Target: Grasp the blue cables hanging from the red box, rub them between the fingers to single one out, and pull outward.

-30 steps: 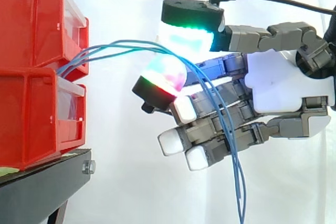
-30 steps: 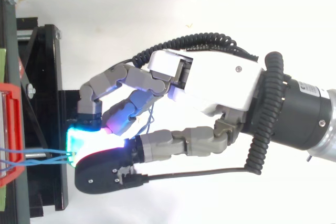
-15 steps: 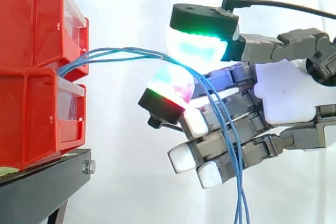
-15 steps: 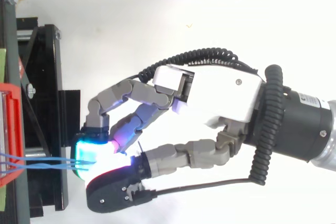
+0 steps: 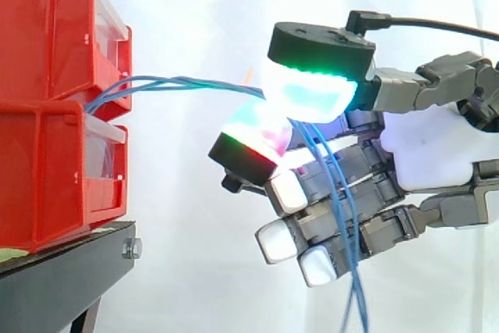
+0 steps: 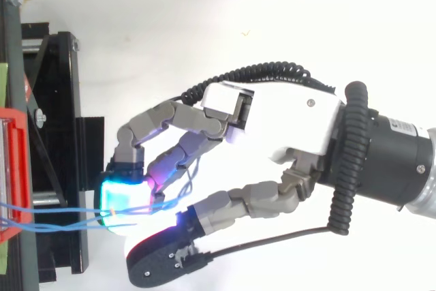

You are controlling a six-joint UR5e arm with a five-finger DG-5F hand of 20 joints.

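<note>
Trying to work out the blue cables here, which way do they run? (poster one)

Long axis is pretty much level at first. They leave the red box at its lower front edge, right where it sits on the second red bin, and stretch straight out to the hand. Past the pinch they bend and hang down across the other fingers. (poster two)

So the hand's got them? (poster one)

Yep. The thumb pad, glowing cyan and green, sits on top. A finger pad glowing magenta and red is underneath, and the cables pass between the two. The other fingers are gently curled, and the cables are just draped over them. From above, the strands fan a bit near the box and close up at a cyan-glowing pad. (poster two)

Anything in the bins? (poster one)

Each has a clear drawer front. Can't tell what's inside beyond the cables coming out up top. Both bins sit on the black stand, out beyond the fingertips. (poster two)
</note>
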